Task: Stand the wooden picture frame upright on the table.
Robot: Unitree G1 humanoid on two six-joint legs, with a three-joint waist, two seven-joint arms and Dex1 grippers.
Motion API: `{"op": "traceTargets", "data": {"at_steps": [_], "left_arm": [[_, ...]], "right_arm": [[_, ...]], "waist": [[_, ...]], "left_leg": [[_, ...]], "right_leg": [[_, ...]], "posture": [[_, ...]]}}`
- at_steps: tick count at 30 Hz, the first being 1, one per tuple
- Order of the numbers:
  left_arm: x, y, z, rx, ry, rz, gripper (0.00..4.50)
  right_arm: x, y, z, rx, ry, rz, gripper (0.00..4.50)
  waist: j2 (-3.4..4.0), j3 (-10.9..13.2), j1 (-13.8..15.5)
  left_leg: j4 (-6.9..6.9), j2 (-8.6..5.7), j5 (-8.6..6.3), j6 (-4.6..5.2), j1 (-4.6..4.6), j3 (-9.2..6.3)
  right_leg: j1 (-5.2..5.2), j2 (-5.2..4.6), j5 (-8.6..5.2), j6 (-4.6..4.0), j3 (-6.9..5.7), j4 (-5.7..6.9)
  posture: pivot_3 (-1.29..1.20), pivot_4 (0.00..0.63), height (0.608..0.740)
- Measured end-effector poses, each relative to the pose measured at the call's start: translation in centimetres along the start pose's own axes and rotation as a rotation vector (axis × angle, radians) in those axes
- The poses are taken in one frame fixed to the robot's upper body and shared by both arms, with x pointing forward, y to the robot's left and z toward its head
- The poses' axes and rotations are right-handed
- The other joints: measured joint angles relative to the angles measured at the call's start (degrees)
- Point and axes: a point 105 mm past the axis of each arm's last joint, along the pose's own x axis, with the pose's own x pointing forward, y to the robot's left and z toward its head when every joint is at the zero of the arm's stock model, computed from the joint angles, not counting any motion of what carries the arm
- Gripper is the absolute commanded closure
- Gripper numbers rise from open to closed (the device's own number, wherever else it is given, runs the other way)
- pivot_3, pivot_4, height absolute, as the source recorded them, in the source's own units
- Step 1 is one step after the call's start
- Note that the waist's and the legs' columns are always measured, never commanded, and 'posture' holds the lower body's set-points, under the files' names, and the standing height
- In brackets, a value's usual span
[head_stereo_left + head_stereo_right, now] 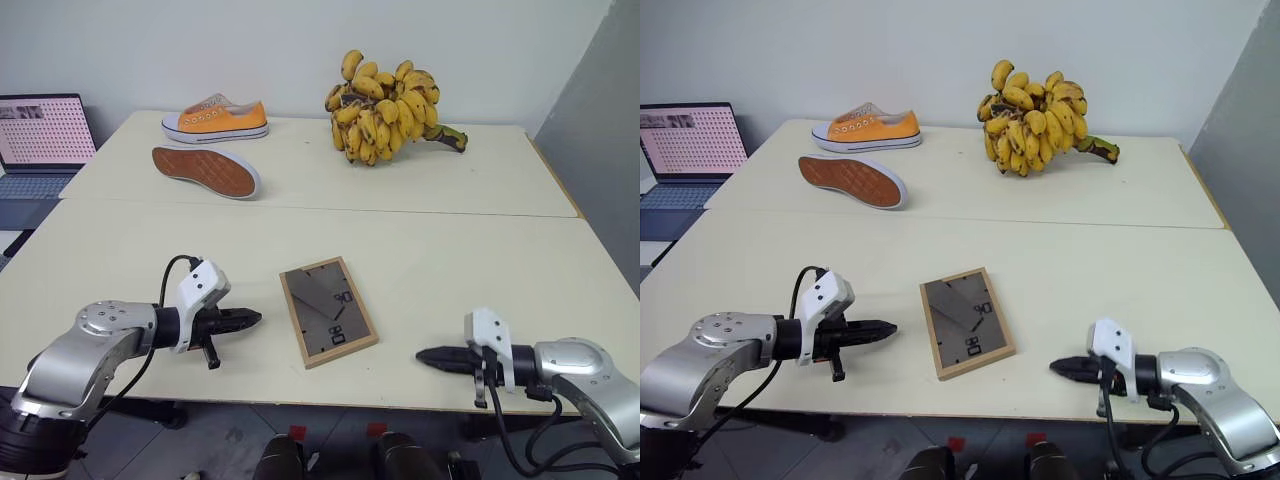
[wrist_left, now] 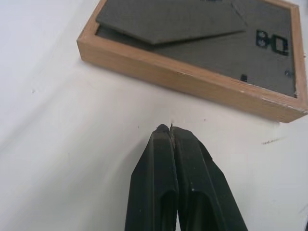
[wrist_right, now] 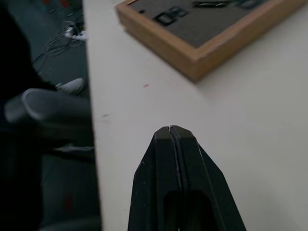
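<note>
The wooden picture frame (image 1: pixel 327 311) lies flat on the table (image 1: pixel 450 260) near its front edge, dark grey board with numerals facing up. My left gripper (image 1: pixel 256 318) is shut and empty, hovering low just left of the frame and pointing at its left long side. In the left wrist view its closed fingertips (image 2: pixel 171 131) sit a short gap from the frame's wooden edge (image 2: pixel 192 79). My right gripper (image 1: pixel 422 355) is shut and empty too, right of the frame's near corner (image 3: pixel 195 67), pointing left by the front edge of the table.
An orange sneaker (image 1: pixel 216 120) stands at the back left; a second one (image 1: pixel 206 171) lies sole up in front of it. A bunch of bananas (image 1: pixel 388 111) sits at the back centre. A laptop (image 1: pixel 42 140) is off to the left. A seam (image 1: pixel 330 208) crosses the tabletop.
</note>
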Motion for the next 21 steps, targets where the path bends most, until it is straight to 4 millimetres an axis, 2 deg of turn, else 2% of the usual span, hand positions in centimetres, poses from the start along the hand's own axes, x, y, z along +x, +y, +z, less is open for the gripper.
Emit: {"op": "traceTargets", "data": {"at_steps": [3,7,10,15,21], "left_arm": [[1.5,0.2,0.1,0.015,-0.005,-0.016,4.44],[3.5,0.2,0.3,0.015,-0.008,-0.037,4.44],[4.1,0.3,0.6,0.02,-0.009,-0.04,4.44],[3.9,0.6,0.4,0.02,0.003,-0.032,4.44],[2.3,2.0,0.4,0.018,0.008,0.029,4.44]], "right_arm": [[1.5,0.9,-0.2,0.001,-0.014,0.069,4.5],[2.9,0.3,0.3,-0.009,-0.04,0.067,4.5],[4.5,0.1,0.9,-0.01,-0.08,0.065,4.5],[5.7,-0.4,1.5,-0.022,-0.096,0.056,4.5],[6.4,-0.8,2.0,-0.024,-0.111,0.059,4.5]], "waist": [[0.0,0.0,-0.03],[0.0,0.0,-0.04],[0.0,0.0,-0.08],[0.0,0.0,-0.08],[0.0,0.0,-0.14]], "left_leg": [[0.0,-0.01,0.0,0.0,-0.06,0.02],[0.0,0.0,0.0,0.0,-0.09,-0.01],[0.01,0.0,0.0,0.0,-0.09,-0.02],[0.01,0.0,0.0,0.0,-0.09,-0.03],[0.01,0.01,0.0,0.0,-0.07,-0.03]], "right_leg": [[-0.04,0.0,0.01,0.02,0.04,-0.02],[-0.08,0.03,0.02,0.0,0.01,0.04],[-0.09,0.03,0.02,0.0,0.01,0.09],[-0.09,0.03,0.03,-0.02,0.0,0.09],[-0.08,0.03,0.03,-0.01,0.0,0.1]], "posture": [[0.0,0.15,0.74],[0.0,0.15,0.74],[0.0,0.15,0.74],[0.0,0.15,0.74],[0.0,0.15,0.74]]}}
